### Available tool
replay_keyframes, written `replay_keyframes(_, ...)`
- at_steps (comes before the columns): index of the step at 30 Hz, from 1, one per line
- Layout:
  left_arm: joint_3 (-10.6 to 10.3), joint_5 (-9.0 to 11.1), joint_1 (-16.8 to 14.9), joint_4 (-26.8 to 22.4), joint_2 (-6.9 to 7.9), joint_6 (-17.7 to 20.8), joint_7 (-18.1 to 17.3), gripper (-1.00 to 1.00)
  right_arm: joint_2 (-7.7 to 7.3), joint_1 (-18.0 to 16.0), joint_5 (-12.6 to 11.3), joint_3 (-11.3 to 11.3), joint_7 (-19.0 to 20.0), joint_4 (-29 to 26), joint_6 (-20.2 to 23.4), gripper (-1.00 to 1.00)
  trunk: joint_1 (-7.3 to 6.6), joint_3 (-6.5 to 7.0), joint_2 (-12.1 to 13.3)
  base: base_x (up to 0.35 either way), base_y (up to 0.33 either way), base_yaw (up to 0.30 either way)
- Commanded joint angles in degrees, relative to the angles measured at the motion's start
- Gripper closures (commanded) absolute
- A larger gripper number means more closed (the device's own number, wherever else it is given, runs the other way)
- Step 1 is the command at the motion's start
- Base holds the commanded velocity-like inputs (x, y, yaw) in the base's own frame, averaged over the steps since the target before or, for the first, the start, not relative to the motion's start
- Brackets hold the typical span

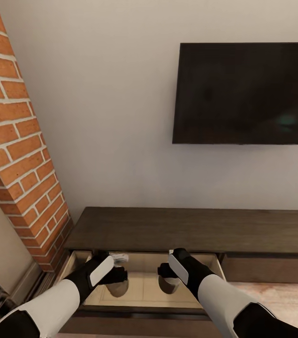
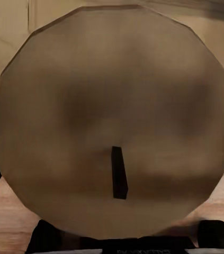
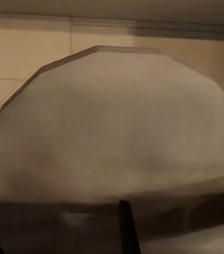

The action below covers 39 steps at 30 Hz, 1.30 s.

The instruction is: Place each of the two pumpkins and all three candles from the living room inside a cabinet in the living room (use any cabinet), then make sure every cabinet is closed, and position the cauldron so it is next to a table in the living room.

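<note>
The long dark-brown cabinet [image 1: 191, 230] stands against the wall, with its left drawer [image 1: 144, 288] pulled open and pale beige inside. Both grippers hang over this drawer. My left gripper [image 1: 116, 277] is shut on a beige round candle [image 1: 117, 288]. In the left wrist view the candle [image 2: 112, 106] shows its top face and black wick, with dark fingertips [image 2: 215, 233] at its sides. My right gripper [image 1: 164, 272] is shut on a second candle [image 1: 169, 284], whose top looms large in the right wrist view [image 3: 112, 132]. The pumpkins and the cauldron are out of view.
A small pale object [image 1: 119, 257] lies at the drawer's back left; I cannot tell what it is. A brick column [image 1: 17, 155] rises at the left. A black TV [image 1: 245, 94] hangs on the wall above the cabinet. Wood floor [image 1: 280, 295] shows at the right.
</note>
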Motion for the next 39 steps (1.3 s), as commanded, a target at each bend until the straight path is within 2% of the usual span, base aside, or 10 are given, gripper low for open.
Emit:
replay_keyframes(1,0.0,-0.3,-0.1,0.0,0.4,0.5,-1.6,1.0,0.0,0.0,0.0,0.0,0.0,0.0,0.0,1.0,0.23,-0.18,-0.4,0.0,0.0,0.0)
replay_keyframes(3,0.0,-0.4,-0.3,-0.1,1.08,1.0,-3.7,1.0,0.0,0.0,0.0,0.0,0.0,0.0,0.0,1.0,0.66,-0.54,-1.2,0.0,0.0,0.0)
replay_keyframes(8,0.0,-0.5,-0.4,0.0,1.42,1.2,-4.5,1.0,0.0,0.0,0.0,0.0,0.0,0.0,0.0,1.0,1.76,-1.44,-3.2,0.003,0.0,0.0)
replay_keyframes(15,0.0,-0.7,-0.4,0.1,1.52,0.9,-4.2,1.0,0.0,0.0,0.0,0.0,0.0,0.0,0.0,1.0,3.3,-2.7,-6.0,0.117,0.0,0.0)
replay_keyframes(22,0.0,-0.7,-0.4,-0.1,1.68,0.5,-1.7,1.0,0.0,0.0,0.0,0.0,0.0,0.0,0.0,1.0,4.84,-3.95,-8.8,0.048,0.0,0.0)
replay_keyframes(30,0.0,-0.7,-0.4,0.2,1.71,0.6,-1.5,1.0,0.0,0.0,0.0,0.0,0.0,0.0,0.0,1.0,6.59,-5.39,-12.0,0.015,0.003,0.0)
replay_keyframes(39,0.0,-0.7,-0.4,0.3,1.71,0.6,-1.5,1.0,0.0,0.0,0.0,0.0,0.0,0.0,0.0,1.0,8.57,-7.0,-15.7,0.217,0.122,0.0)
